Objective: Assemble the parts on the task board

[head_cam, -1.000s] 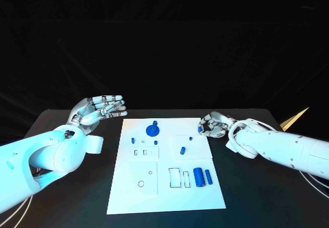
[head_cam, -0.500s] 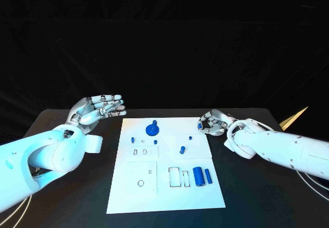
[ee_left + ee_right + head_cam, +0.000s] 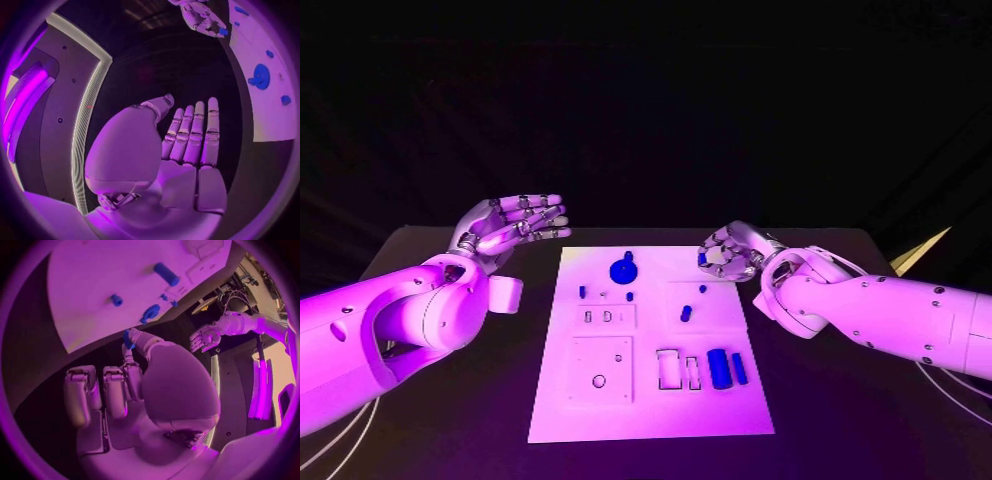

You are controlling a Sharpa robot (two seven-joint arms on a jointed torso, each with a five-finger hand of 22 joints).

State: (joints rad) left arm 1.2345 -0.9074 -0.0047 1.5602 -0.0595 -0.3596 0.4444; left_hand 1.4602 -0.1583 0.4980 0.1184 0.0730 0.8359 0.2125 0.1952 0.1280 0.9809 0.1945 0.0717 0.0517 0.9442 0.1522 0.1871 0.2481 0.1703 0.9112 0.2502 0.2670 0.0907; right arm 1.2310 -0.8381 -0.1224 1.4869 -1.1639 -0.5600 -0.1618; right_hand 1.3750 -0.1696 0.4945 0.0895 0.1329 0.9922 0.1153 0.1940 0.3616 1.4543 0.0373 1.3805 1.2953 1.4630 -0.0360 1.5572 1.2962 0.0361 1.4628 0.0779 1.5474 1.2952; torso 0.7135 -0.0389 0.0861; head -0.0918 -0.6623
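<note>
Head view: the right hand (image 3: 728, 252) hangs above the far right corner of the task board (image 3: 653, 400), fingers curled round a small blue part (image 3: 702, 259) pinched at their tips. The left hand (image 3: 514, 225) is raised off the board's far left corner, fingers apart, holding nothing. Nearer the robot than the right hand lie a short blue peg (image 3: 685, 313) and two blue cylinders (image 3: 727, 369).

Left wrist view: the left hand (image 3: 187, 150) is flat and empty; the blue gear (image 3: 260, 77) sits on the board beyond its fingertips.

Right wrist view: the blue part (image 3: 127, 338) shows between thumb and fingertip of the right hand (image 3: 134, 390).

Handling, as a judgement: the parts look rigid, light and smooth, so liable to slip or twist. Take hold across the middle.
</note>
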